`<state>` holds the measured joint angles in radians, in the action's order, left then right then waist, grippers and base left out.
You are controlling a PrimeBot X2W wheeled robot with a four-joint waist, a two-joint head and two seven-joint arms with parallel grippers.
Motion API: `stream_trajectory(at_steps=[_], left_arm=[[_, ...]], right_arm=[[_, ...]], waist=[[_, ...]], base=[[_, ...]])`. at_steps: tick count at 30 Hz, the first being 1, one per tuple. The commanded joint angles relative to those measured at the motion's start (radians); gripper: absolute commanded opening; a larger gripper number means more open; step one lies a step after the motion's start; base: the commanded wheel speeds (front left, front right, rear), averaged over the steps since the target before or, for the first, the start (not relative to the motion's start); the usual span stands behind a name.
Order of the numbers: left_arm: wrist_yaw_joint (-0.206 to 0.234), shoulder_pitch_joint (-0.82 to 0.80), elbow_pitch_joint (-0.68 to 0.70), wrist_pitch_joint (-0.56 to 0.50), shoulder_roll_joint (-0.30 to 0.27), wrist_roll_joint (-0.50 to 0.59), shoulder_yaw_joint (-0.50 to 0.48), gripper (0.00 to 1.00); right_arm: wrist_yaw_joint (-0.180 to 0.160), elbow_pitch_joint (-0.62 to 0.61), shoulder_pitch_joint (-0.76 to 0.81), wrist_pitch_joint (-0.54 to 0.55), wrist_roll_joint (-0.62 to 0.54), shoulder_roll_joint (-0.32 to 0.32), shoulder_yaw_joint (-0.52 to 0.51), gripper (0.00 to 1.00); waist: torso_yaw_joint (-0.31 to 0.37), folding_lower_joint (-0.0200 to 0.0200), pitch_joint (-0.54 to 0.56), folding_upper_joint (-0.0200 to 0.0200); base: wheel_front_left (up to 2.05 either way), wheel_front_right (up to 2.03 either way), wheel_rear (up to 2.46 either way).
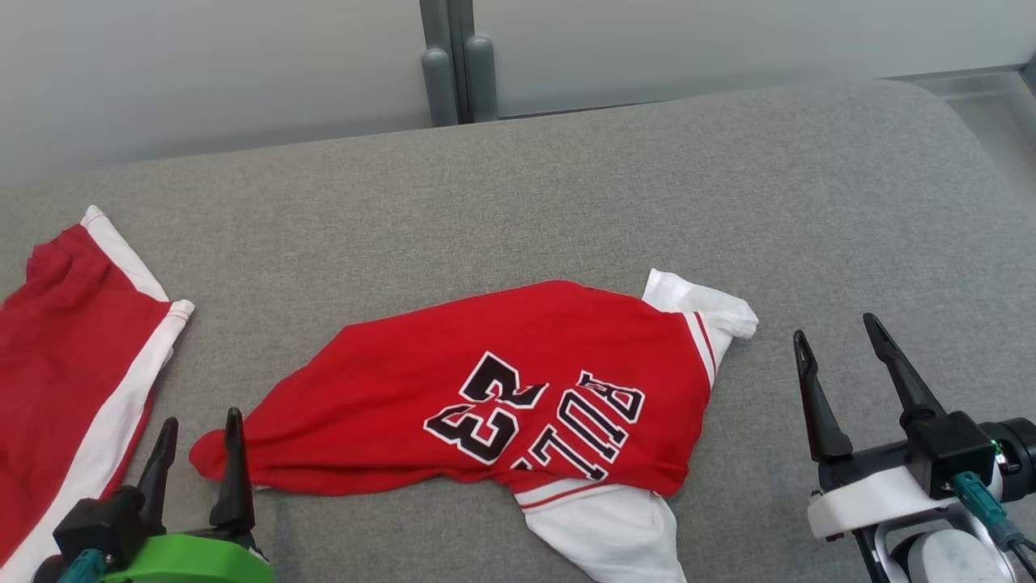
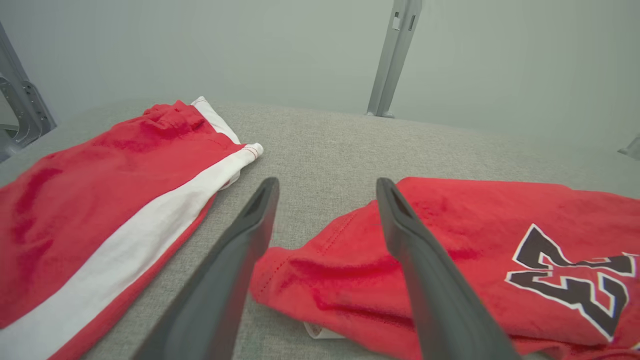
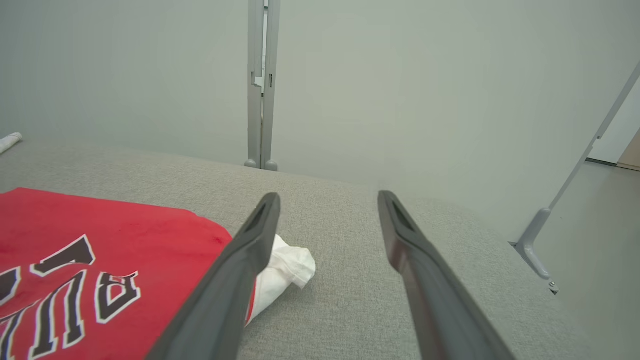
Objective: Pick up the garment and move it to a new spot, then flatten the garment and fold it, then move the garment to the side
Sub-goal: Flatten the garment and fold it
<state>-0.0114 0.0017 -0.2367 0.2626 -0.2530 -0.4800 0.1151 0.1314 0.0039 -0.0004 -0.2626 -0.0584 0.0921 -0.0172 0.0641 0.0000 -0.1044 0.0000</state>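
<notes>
Left tool (image 1: 201,425) spread wide, empty, straddling bunched hem of jersey (image 1: 502,397) mid-worktop (image 1: 566,202). Right tool (image 1: 842,348) wide, empty. Risk: hem seems doubled; grabbing both layers would spoil flattening.

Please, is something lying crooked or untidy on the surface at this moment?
Yes. The red jersey lies askew and not flat on the grey cushion: its end at the open left gripper is bunched to a point, and the far white sleeve is crumpled. Nothing looks damaged.
</notes>
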Motion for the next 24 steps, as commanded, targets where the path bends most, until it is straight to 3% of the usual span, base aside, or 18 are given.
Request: stream_trajectory(at_steps=[1,11,24], left_arm=[[-0.012,0.024,0.019,0.003,0.005,0.028,-0.017,1.0],[-0.101,0.084,0.176,0.002,0.088,0.214,-0.095,1.0],[-0.12,0.134,0.148,0.002,0.08,0.274,-0.08,1.0]], right_arm=[[-0.001,-0.009,0.012,-0.003,-0.006,0.006,0.002,1.0],[-0.001,-0.05,0.022,-0.003,-0.006,0.019,0.015,1.0],[-0.001,-0.042,0.087,-0.003,-0.003,-0.004,-0.013,1.0]], waist=[[-0.008,0.0,0.013,0.0],[-0.048,0.0,0.055,0.0],[-0.069,0.0,0.082,0.0]], base=[[0.0,0.0,0.0],[0.0,0.0,0.0],[0.0,0.0,0.0]])
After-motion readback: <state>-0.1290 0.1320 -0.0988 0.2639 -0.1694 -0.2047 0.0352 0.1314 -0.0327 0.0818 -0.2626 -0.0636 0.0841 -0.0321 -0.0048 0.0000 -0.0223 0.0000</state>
